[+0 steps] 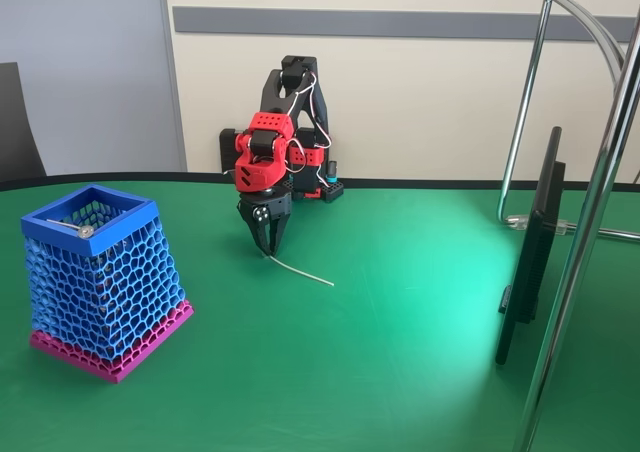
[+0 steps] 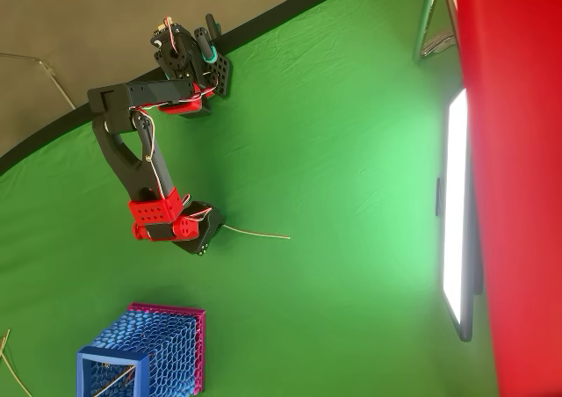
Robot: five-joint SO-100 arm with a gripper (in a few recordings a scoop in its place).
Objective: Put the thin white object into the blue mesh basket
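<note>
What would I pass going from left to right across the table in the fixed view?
Blue mesh basket → gripper, its tips at one end of the thin white object → dark screen seen edge-on → shiny metal stand.

You're seeing a black-linked arm (image 1: 290,102), red printed wrist housings, black gripper (image 1: 268,240) fingers, red-white cables looped along the joints.

The table (image 1: 400,372) has a green surface with a curved black edge. Resting on it: the blue mesh basket (image 1: 100,277), the thin white object (image 1: 300,270), and a monitor (image 1: 535,247).
</note>
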